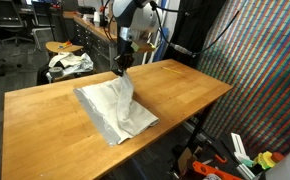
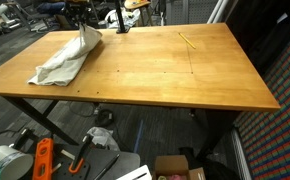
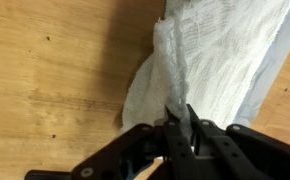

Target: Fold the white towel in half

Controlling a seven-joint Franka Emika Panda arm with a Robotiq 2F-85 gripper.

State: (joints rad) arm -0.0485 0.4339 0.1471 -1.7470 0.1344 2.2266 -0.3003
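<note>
White towel [image 1: 115, 110] hangs pinched in the gripper [image 3: 181, 115].

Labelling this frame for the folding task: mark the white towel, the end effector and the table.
white towel [image 1: 107, 115], in an exterior view, on its flat, spread part.
end effector [image 3: 180, 114], wrist view, midway between the fingertips pinching the towel.
table [image 2: 175, 75], in an exterior view, on bare wood near the middle.

Even indoor light, soft shadows, slight blur
</note>
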